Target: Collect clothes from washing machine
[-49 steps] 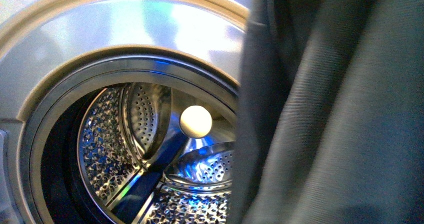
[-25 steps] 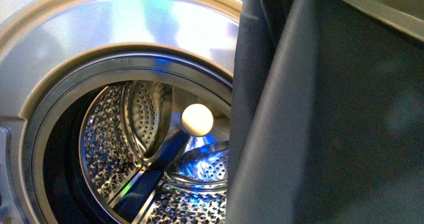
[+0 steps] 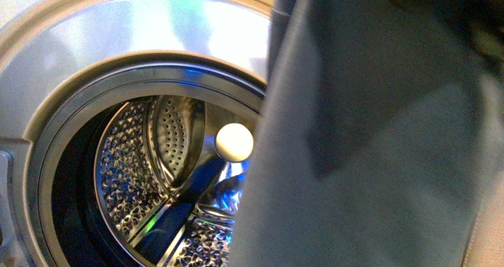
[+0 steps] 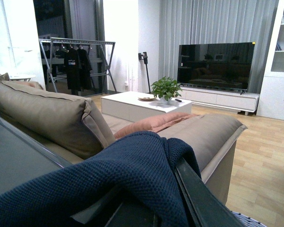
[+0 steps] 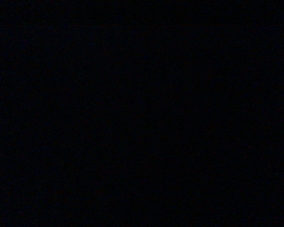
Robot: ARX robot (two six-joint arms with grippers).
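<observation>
The washing machine (image 3: 119, 35) fills the left of the front view, its door open onto the perforated steel drum (image 3: 136, 178). Dark clothes (image 3: 380, 148) hang close to the camera and cover the right half, hiding both arms there. In the left wrist view, navy knitted clothes (image 4: 109, 179) drape over my left gripper (image 4: 151, 198), which is shut on them. One dark finger (image 4: 199, 196) sticks out from under the cloth. The right wrist view is dark.
A white ball (image 3: 234, 142) sits at the back of the drum. Behind the left gripper are a beige sofa (image 4: 52, 118), a white coffee table (image 4: 142, 101), a TV (image 4: 215, 64), a drying rack (image 4: 75, 61) and a woven basket rim (image 4: 248, 220).
In the front view the dark cloth has spread leftward and nearer the camera, covering more of the drum opening than a second ago.
</observation>
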